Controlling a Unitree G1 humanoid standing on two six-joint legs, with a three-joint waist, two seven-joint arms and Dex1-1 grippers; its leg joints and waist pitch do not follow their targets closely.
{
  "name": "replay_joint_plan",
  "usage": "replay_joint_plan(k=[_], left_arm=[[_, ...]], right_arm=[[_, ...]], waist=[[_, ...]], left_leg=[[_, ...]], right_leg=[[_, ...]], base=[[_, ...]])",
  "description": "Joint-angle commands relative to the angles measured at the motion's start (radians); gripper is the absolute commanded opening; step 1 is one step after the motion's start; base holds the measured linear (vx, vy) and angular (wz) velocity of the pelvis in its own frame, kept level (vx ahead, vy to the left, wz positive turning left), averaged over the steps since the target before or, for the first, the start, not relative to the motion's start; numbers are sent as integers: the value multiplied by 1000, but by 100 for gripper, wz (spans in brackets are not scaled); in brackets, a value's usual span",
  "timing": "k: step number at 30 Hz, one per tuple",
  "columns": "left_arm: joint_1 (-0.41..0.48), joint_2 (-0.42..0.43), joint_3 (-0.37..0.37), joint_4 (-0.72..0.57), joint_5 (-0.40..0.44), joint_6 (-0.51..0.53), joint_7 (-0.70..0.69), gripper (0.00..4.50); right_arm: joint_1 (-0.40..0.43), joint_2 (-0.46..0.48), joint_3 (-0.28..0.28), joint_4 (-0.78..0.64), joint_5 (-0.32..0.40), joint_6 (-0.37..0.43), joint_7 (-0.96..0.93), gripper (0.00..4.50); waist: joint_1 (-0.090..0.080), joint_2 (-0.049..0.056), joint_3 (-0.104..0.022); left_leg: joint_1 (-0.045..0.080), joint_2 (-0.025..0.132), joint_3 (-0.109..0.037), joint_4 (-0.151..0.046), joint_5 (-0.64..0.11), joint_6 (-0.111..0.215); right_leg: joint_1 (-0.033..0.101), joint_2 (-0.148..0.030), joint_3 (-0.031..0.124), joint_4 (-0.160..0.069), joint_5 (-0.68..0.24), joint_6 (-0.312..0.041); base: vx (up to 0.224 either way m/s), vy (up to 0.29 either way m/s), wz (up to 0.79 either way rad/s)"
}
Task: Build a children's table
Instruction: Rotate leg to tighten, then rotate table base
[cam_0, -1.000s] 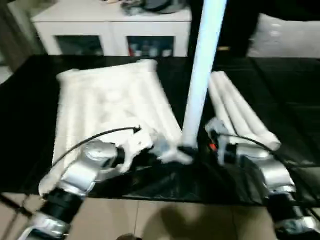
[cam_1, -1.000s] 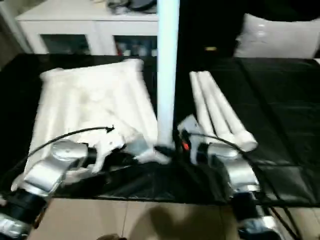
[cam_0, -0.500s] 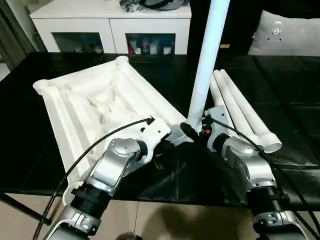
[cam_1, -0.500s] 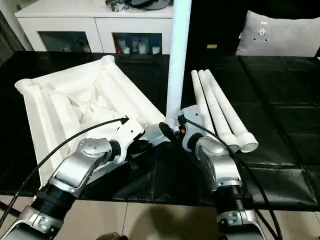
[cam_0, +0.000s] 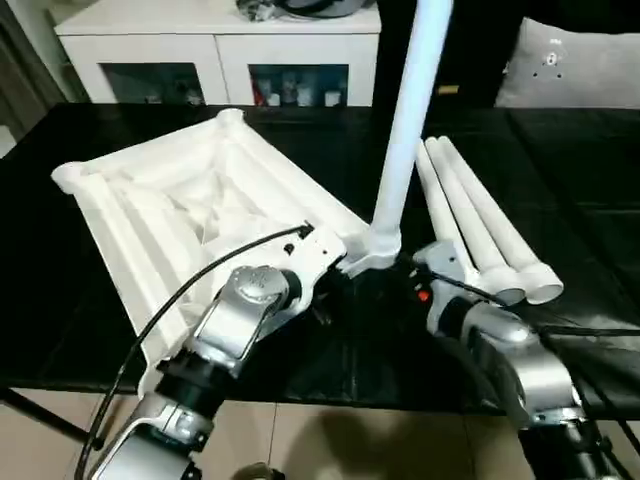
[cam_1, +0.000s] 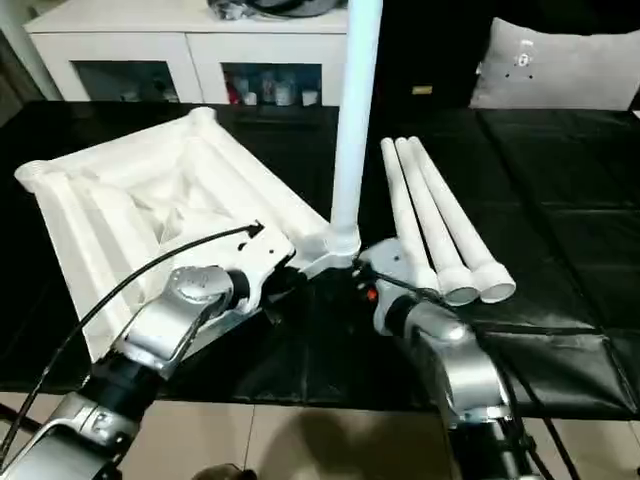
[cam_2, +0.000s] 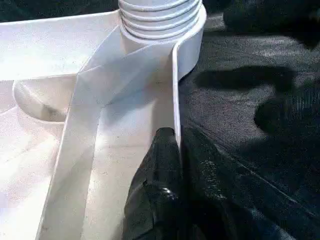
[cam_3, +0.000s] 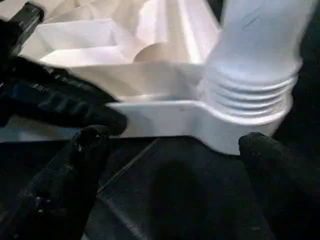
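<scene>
First leg (cam_0: 405, 130) is standing up out of the top's (cam_0: 190, 215) corner socket (cam_0: 375, 252), threaded end showing in the collar, so this is the leg-fitting step with one of four in place. The top lies ribbed side up on the black bench (cam_0: 590, 170), and that socket sits just ahead of both sets of fingers.

Left gripper (cam_2: 167, 150): fingers together, pinched on the thin rim wall of the top, a little short of the socket, holding the top steady. In its wrist view one black fingertip (cam_2: 162, 145) lies flat against the inner face of that wall.

Right gripper (cam_3: 172, 145): fingers wide apart, one (cam_3: 87, 145) to either side and below the socket, gripping nothing. The leg base rises between and beyond them, and I cannot tell whether either finger touches it.

Three spare legs (cam_0: 475, 225) lie side by side on the bench, just beyond the right gripper, thick ends towards it.

Whether the standing leg is fully home I cannot say; it leans slightly. By my reading the next move is for the open right fingers to stay at the standing leg's base while the left lets go and moves to the top's far left end, so the top can be swung round
</scene>
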Motion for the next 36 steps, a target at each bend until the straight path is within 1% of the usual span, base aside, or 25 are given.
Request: replay_joint_plan(k=[1,2,3,4,5,6,7,8,9,10,11,14,15,17,18,19,20,21,22,25,27,30,31,32,36], left_arm=[[-11,-5,35,2,-29,-45,17,43],[-9,-5,35,-1,-32,-51,16,43],[-8,-5,38,-2,-32,-56,20,59],[-2,-1,55,-18,-36,-66,40,66],[0,1,64,-26,-37,-65,48,73],[3,7,80,-43,-42,-43,56,81],[9,18,102,-67,-50,-16,61,81],[9,18,102,-67,-50,-16,61,81],[10,20,104,-70,-50,-14,62,81],[18,47,135,-104,-51,6,72,81],[23,62,151,-121,-51,16,76,81],[43,117,192,-170,-43,44,92,81],[51,138,200,-188,-40,56,89,65],[69,189,217,-233,-22,93,91,47],[78,224,233,-254,-2,116,103,47],[81,236,238,-260,3,125,106,44],[81,236,238,-260,3,125,106,44],[93,292,253,-281,29,152,118,13],[99,328,258,-285,52,156,124,5],[108,399,265,-277,102,164,139,3],[125,489,265,-263,163,185,164,3],[134,507,269,-258,174,200,174,3],[146,523,265,-261,180,219,174,3],[153,533,258,-262,185,230,172,3],[170,548,236,-269,184,258,146,3]], right_arm=[[13,-4,-12,-63,16,58,-9,450],[18,-5,-12,-78,29,82,-1,450],[22,-8,-9,-87,30,86,3,450],[39,-15,11,-117,37,107,21,450],[45,-16,20,-127,39,116,26,450],[50,-16,30,-131,34,107,28,450],[56,-11,38,-135,34,101,25,450],[56,-11,38,-135,34,101,25,450],[56,-11,39,-135,34,101,25,450],[57,-5,51,-132,29,100,18,450],[55,-1,58,-127,26,99,16,450],[47,9,80,-114,11,101,7,450],[43,13,84,-109,11,105,3,450],[30,20,101,-91,1,101,-3,450],[17,29,110,-69,-5,102,-9,450],[12,32,114,-60,-9,100,-12,450],[12,32,114,-60,-9,100,-12,450],[-7,44,126,-26,-19,101,-26,450],[-19,53,130,-6,-23,101,-35,450],[-42,74,135,32,-30,99,-49,450],[-67,96,146,77,-38,95,-68,450],[-74,106,146,91,-37,98,-73,450],[-78,116,140,102,-33,94,-79,450],[-81,122,135,107,-30,96,-85,450],[-91,125,137,123,-34,111,-93,450]], waist=[[5,-16,-58],[6,-12,-61],[8,-12,-62],[10,0,-63],[11,-6,-65],[11,-5,-65],[10,-6,-65],[10,-8,-65],[9,-7,-64],[8,-7,-62],[9,-10,-61],[6,-4,-60],[7,-5,-61],[6,-1,-63],[6,0,-61],[8,2,-61],[8,2,-59],[10,-3,-57],[12,1,-58],[10,5,-55],[9,5,-54],[11,9,-56],[15,11,-56],[15,10,-55],[14,9,-50]], left_leg=[[10,50,-22,-66,-145,50],[10,48,-21,-63,-138,54],[10,50,-22,-63,-135,57],[10,51,-24,-62,-132,58],[10,53,-23,-60,-125,60],[9,52,-24,-61,-121,61],[8,53,-23,-60,-123,60],[7,51,-23,-60,-125,61],[7,51,-23,-60,-130,61],[9,51,-22,-61,-144,58],[9,52,-23,-63,-150,53],[14,52,-23,-64,-164,40],[14,53,-24,-65,-161,37],[17,54,-25,-65,-152,31],[15,52,-24,-65,-148,32],[15,53,-26,-65,-147,27],[17,52,-23,-65,-154,25],[18,52,-22,-65,-157,24],[16,50,-25,-68,-157,20],[19,50,-26,-71,-185,2],[18,49,-27,-73,-189,-5],[24,50,-27,-71,-182,-15],[23,51,-26,-71,-182,-16],[20,50,-27,-73,-185,-21],[21,49,-28,-78,-238,-33]], right_leg=[[47,-81,43,-81,-124,-167],[50,-80,43,-80,-103,-171],[50,-82,43,-79,-91,-175],[50,-81,41,-77,-64,-183],[51,-80,42,-73,-26,-190],[52,-81,41,-70,-14,-195],[53,-82,39,-69,-1,-203],[54,-84,39,-69,-4,-207],[53,-83,39,-70,-15,-207],[52,-83,39,-74,-49,-204],[52,-84,39,-73,-76,-201],[46,-80,40,-76,-114,-188],[46,-80,40,-74,-108,-188],[44,-77,39,-68,-79,-191],[43,-77,40,-68,-72,-192],[43,-77,39,-66,-60,-196],[41,-76,40,-68,-61,-194],[40,-77,41,-69,-64,-193],[42,-77,40,-65,-69,-194],[38,-75,41,-67,-93,-181],[38,-74,41,-64,-84,-178],[35,-75,41,-61,-50,-182],[33,-76,42,-60,-39,-185],[36,-75,42,-59,-36,-186],[34,-78,43,-65,-96,-180]], base=[[0,0,0],[0,0,0],[0,0,0],[0,0,0],[0,0,0],[0,0,0],[0,0,0],[0,0,0],[0,0,0],[0,0,0],[0,0,0],[0,0,0],[0,0,0],[0,0,0],[0,0,0],[0,0,0],[0,0,0],[0,0,0],[0,0,0],[0,0,0],[0,0,0],[0,0,0],[0,0,0],[0,0,0],[0,0,0]])
